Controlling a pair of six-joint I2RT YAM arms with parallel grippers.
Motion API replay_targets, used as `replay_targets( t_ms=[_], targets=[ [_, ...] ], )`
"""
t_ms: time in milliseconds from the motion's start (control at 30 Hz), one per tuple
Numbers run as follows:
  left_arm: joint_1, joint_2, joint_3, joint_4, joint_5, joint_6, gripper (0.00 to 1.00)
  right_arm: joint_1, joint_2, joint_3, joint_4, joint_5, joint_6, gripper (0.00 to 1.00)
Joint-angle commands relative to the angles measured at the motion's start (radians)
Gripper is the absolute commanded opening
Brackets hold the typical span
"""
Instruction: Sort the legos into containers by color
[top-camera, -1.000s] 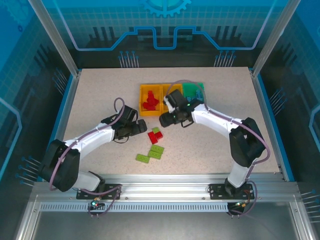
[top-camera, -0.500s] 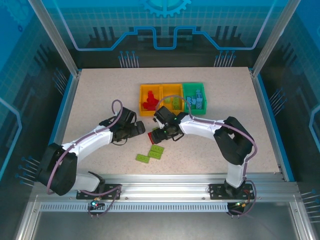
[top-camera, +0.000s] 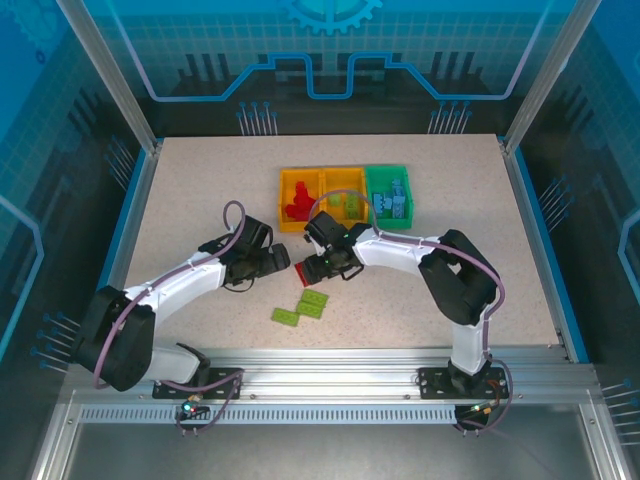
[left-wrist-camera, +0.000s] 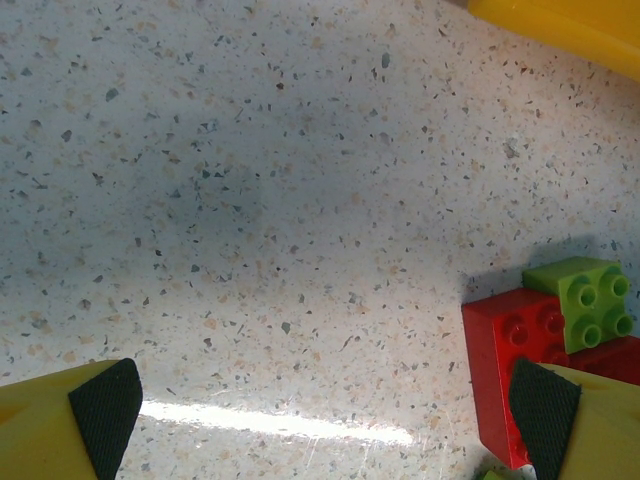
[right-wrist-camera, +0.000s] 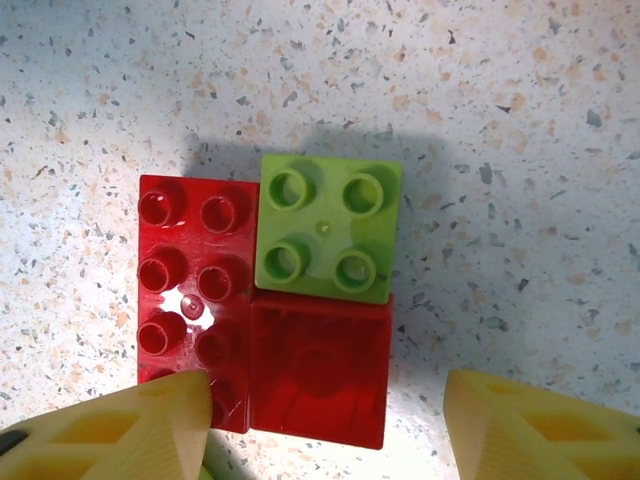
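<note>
Since a second ago my right arm has swung away from the containers (top-camera: 284, 200) and come down onto the loose legos (top-camera: 312, 302) at mid-worktop (top-camera: 200, 200). The left arm has barely shifted.

The right end effector (right-wrist-camera: 320, 405) sits low over a tight cluster of three, fingers apart and clamped on nothing. The left end effector (left-wrist-camera: 325, 410) is spread wide and empty, parked at 9 o'clock of the same cluster in the overhead view.

From the right wrist, a smooth-faced red block (right-wrist-camera: 320, 365) lies centred between the fingers. A lime green brick (right-wrist-camera: 330, 225) touches it at 12 o'clock, and a long red brick (right-wrist-camera: 195, 300) lies flush along its 9 o'clock side. One finger (right-wrist-camera: 130, 435) overlaps the near end of that long brick, so I judge a straight close would land on it or shove it askew.

To do this well I'd shift toward 9 o'clock until that finger clears the long brick's outer edge. Then I'd take both reds as a pair and leave the green one behind. Both belong in the leftmost orange-yellow bin, at 12 o'clock of the cluster, where red bricks already sit. I'd close slowly and lift straight up, since flush bricks may slip against each other.
</note>
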Motion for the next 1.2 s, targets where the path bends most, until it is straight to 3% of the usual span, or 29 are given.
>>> replay_targets(
  t_ms=[0, 133, 267, 367, 600, 1167],
  targets=[
    [-0.003, -0.014, -0.017, -0.008, -0.02, -0.008, 0.99, -0.01, 0.029, 0.016, -0.011, 0.013, -0.011, 0.62],
    [-0.003, -0.013, -0.017, -0.007, -0.018, -0.012, 0.99, -0.026, 0.027, 0.002, 0.004, -0.005, -0.013, 0.58],
    [-0.003, -0.013, -0.02, -0.006, -0.019, -0.011, 0.99, -0.019, 0.024, 0.006, 0.015, -0.059, -0.044, 0.62],
    [-0.002, -0.011, -0.022, -0.003, -0.017, -0.017, 0.99, 0.018, 0.027, 0.02, 0.008, -0.04, -0.07, 0.69],
    [-0.003, -0.011, -0.023, -0.004, -0.011, -0.017, 0.99, 0.048, 0.052, 0.037, -0.006, -0.027, -0.068, 0.72],
    [-0.002, -0.018, -0.035, -0.004, -0.016, -0.02, 0.99, 0.033, 0.004, 0.012, 0.0, 0.009, -0.059, 0.72]
  ],
)
